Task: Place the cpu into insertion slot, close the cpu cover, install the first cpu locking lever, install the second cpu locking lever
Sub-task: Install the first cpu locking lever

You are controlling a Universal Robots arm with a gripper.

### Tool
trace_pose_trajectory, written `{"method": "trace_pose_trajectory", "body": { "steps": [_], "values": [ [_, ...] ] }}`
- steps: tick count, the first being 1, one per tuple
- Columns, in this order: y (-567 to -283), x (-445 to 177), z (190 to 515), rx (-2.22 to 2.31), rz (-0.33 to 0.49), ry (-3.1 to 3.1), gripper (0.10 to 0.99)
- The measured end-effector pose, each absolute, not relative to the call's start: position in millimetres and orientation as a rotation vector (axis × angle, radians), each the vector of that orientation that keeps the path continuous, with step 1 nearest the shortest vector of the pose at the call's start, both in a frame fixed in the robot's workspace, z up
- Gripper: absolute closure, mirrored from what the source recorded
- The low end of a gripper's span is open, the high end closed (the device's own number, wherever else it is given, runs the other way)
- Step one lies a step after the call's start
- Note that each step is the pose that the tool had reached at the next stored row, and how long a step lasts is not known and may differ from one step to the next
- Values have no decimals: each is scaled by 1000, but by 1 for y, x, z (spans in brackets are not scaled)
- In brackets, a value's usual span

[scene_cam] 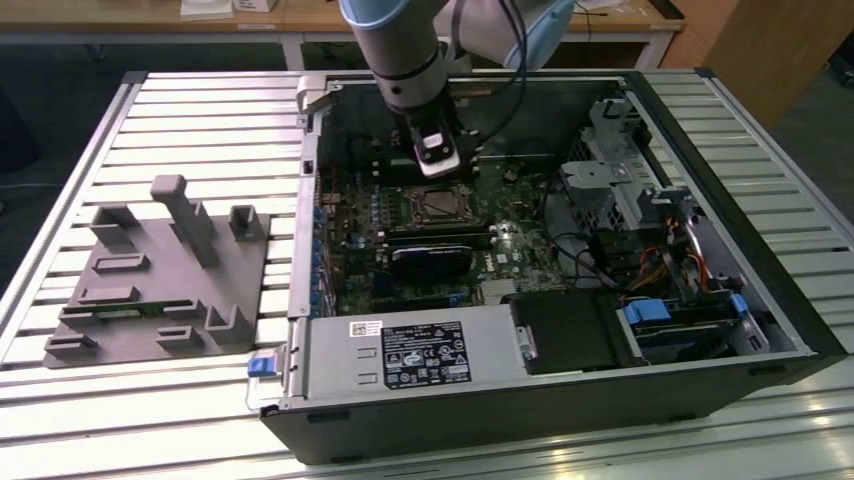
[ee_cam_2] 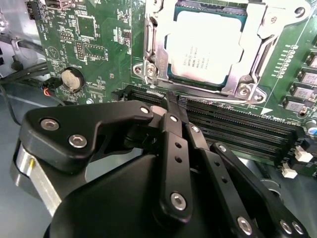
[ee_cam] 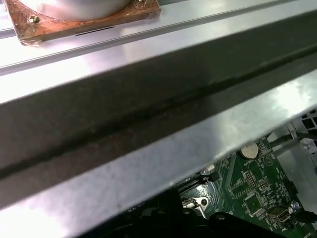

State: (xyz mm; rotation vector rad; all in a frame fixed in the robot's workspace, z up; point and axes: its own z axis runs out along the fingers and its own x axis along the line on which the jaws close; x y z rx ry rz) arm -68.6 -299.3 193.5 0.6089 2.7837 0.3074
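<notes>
The cpu (ee_cam_2: 205, 47) lies flat in the insertion slot (scene_cam: 438, 205), its pale metal face showing through the window of the cpu cover (ee_cam_2: 154, 42). The silver cover frame rests down over the chip's edges. In the second wrist view my gripper (ee_cam_2: 173, 101) has its black fingers (ee_cam_2: 171, 124) pressed together with nothing between them. The tips hover over the dark memory slots (ee_cam_2: 237, 126), just beside the socket's rim. In the exterior view the gripper (scene_cam: 445, 178) hangs inside the open computer case (scene_cam: 747, 300), right behind the socket.
A grey fixture block (scene_cam: 160, 280) lies on the slatted table at the exterior view's left. Inside the case are a black card (scene_cam: 434, 255), a labelled power supply (scene_cam: 400, 355), and drive bays with cables (scene_cam: 667, 260). A coin battery (ee_cam_2: 73, 79) sits on the green board.
</notes>
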Motion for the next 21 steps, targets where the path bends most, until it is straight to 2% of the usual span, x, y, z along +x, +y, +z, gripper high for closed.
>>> {"method": "trace_pose_trajectory", "body": {
  "steps": [21],
  "values": [
    [-300, -68, 186, 615, 303, 2773, 980]
  ]
}}
